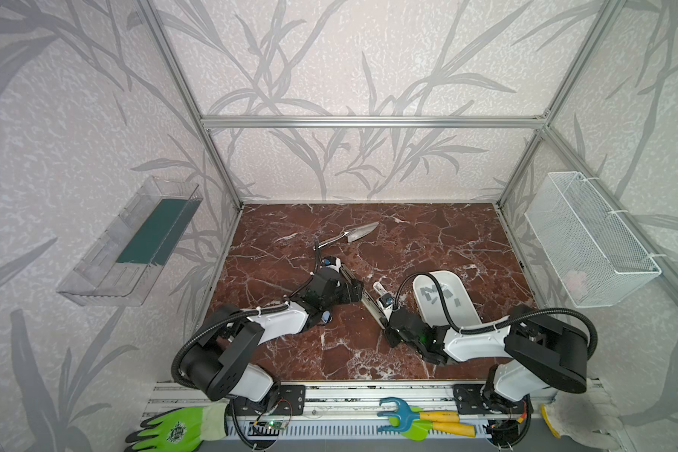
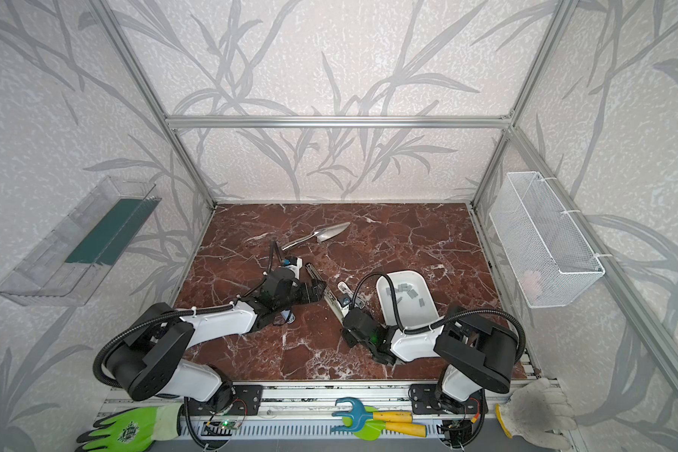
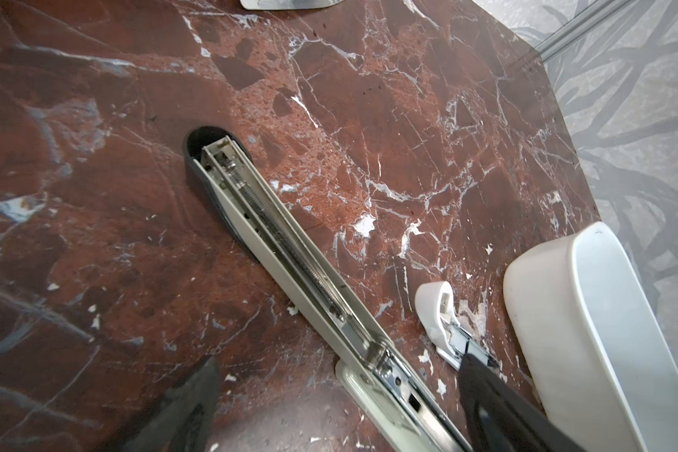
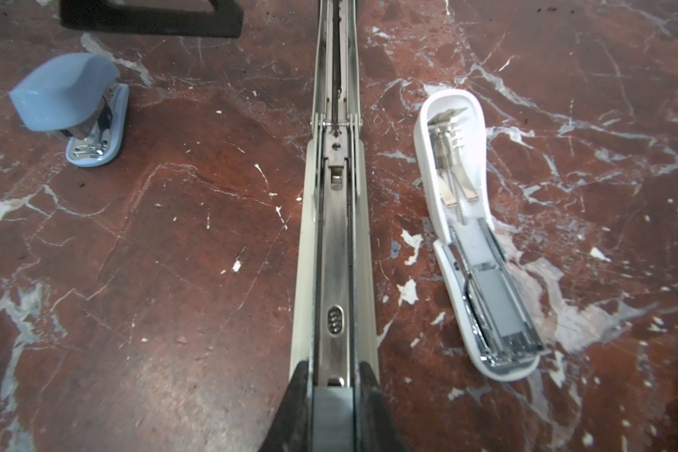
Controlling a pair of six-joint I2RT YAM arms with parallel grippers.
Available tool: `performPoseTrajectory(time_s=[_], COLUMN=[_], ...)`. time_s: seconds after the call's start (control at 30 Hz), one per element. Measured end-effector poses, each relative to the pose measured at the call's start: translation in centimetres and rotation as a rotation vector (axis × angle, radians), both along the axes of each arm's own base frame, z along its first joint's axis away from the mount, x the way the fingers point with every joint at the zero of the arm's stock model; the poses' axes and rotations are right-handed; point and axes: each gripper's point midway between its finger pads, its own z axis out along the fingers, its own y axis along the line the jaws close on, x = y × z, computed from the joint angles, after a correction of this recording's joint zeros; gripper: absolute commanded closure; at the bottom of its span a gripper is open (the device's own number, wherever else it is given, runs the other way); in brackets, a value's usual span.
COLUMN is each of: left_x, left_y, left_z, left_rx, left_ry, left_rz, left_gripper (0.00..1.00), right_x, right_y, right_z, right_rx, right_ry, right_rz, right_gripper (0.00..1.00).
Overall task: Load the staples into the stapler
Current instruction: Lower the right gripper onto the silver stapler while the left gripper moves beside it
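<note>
Now my right claw [image 4: 333, 375] is clenched on the long open stapler [image 4: 301, 274]. I should keep hold of it and close it with my left claw.

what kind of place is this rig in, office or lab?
Probably a lab test cell, not an office: aluminium frame, wallpapered panels on three sides, marble-look tabletop.

A metal trowel [image 1: 351, 235] lies on my marble table [image 1: 447, 242]. To my left hangs a clear bin [image 1: 130, 242], to my right a wire basket [image 1: 588, 238]; a green glove [image 1: 177, 430] lies near my base.
</note>
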Motion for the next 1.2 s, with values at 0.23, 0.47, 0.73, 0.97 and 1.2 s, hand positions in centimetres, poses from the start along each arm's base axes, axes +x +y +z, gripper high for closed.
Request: performPoseTrajectory(time_s=[0.23,0.47,0.73,0.97,1.2], left_x=[0.4,1.8,2.9,3.3,5.3], left_y=[-0.1,-0.7,-0.8,0.1,2.4], left_z=[-1.9,-2.0,-1.9,-1.9,-1.6], left_rx=[-0.011,-0.055,-0.080,-0.107,-0.201], left_ry=[0.041,0.030,0.005,-0.002,-0.014], left_rz=[0.047,0.091,0.135,0.188,0.269], left_gripper=[0.07,0.06,0.06,0.06,0.06], right_x=[-0.1,-0.3,-0.9,-1.4,-1.5], right_y=[0.3,0.8,1.9,2.4,2.7], right_z=[0.0,0.0,0.2,0.3,0.3], right_rx=[0.009,0.030,0.105,0.187,0.217], right_ry=[0.005,0.012,0.090,0.184,0.209], right_rz=[0.015,0.034,0.034,-0.016,-0.027], right_gripper=[0.95,0.98,1.00,1.00,1.00])
